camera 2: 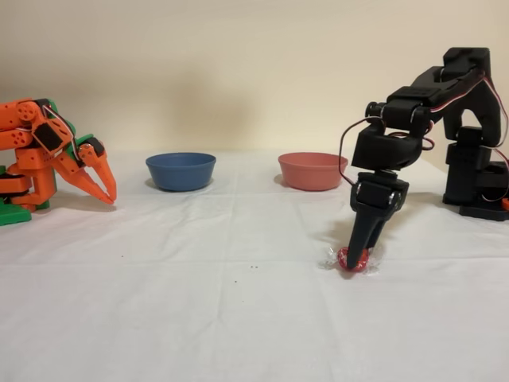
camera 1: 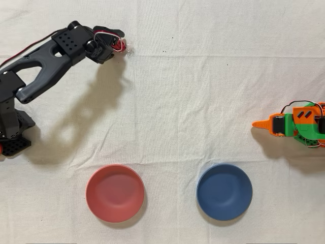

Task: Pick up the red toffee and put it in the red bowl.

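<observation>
Black end effector (camera 2: 356, 256) of the black printed arm pointed straight down in fixed view, tips at the tiny round red toffee in shiny wrapper with clear twisted ends (camera 2: 351, 260), candy resting on the white cloth-covered bench (camera 2: 238, 318). Fingers are open around the toffee, red showing on both sides of the dark tips; grip not yet clenched on the candy, not lifted, wrapper ends touching the cloth. Overhead view: same end effector (camera 1: 118, 46) at upper left, red toffee (camera 1: 120, 46) right at the tips, one clear wrapper end sticking out to the right. Twisted ends run roughly left-right in both views, fingers crossing the round middle. Key relation for next move: salmon-red matte shallow round bowl (camera 1: 115, 192) well apart from the candy, almost straight down the overhead picture from the end effector, near the bottom edge; in fixed view red bowl (camera 2: 312, 170) sits behind and slightly left of the end effector. Blue matte round bowl (camera 1: 224, 191) further right in overhead, not the target. Likely step: close, lift, then carry toward the red bowl. Risk: tiny slick wrapper slipping out on lift. Orange arm (camera 1: 294, 125) idle at right edge of overhead
</observation>
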`<state>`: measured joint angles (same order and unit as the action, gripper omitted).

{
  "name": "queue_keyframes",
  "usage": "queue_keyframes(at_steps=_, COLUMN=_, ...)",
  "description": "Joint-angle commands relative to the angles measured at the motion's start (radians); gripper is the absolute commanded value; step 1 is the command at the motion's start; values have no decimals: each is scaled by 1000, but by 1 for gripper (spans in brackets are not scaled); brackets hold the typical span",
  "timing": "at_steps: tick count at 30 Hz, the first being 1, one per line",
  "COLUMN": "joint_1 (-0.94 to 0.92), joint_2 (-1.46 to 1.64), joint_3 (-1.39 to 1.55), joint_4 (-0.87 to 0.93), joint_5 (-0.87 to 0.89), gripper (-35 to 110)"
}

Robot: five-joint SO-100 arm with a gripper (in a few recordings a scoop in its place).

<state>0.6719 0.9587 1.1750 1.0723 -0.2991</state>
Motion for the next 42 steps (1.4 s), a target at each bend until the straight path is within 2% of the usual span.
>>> queue_keyframes(at_steps=1, joint_1=12, joint_2=15, joint_3=-54, joint_4=6, joint_5=-12, gripper=28)
queue_keyframes(at_steps=22, joint_1=-21, joint_2=-9, joint_3=-89, joint_4=-18, joint_5=-69, gripper=27)
queue_keyframes(at_steps=31, joint_1=-25, joint_2=-14, joint_3=-87, joint_4=-18, joint_5=-74, gripper=9)
queue_keyframes(at_steps=42, joint_1=-32, joint_2=20, joint_3=-60, joint_4=-20, joint_5=-81, gripper=8)
